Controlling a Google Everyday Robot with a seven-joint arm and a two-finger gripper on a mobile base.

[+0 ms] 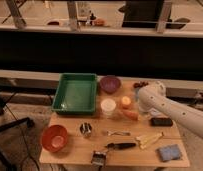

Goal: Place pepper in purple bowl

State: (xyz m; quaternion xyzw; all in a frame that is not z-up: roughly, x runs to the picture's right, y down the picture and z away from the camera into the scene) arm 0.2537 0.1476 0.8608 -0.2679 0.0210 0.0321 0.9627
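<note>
Pepper [130, 114], slim orange-red taper, is by claw [139, 111]; claw's grip state can't tell; purple bowl [110, 83] apart.

Worktop [70, 150]: tray [75, 93] back left, purple bowl [110, 83] just right of it; pepper [129, 114] mid-right, gripper [138, 107] by it, w/ cup [108, 106] left.
</note>
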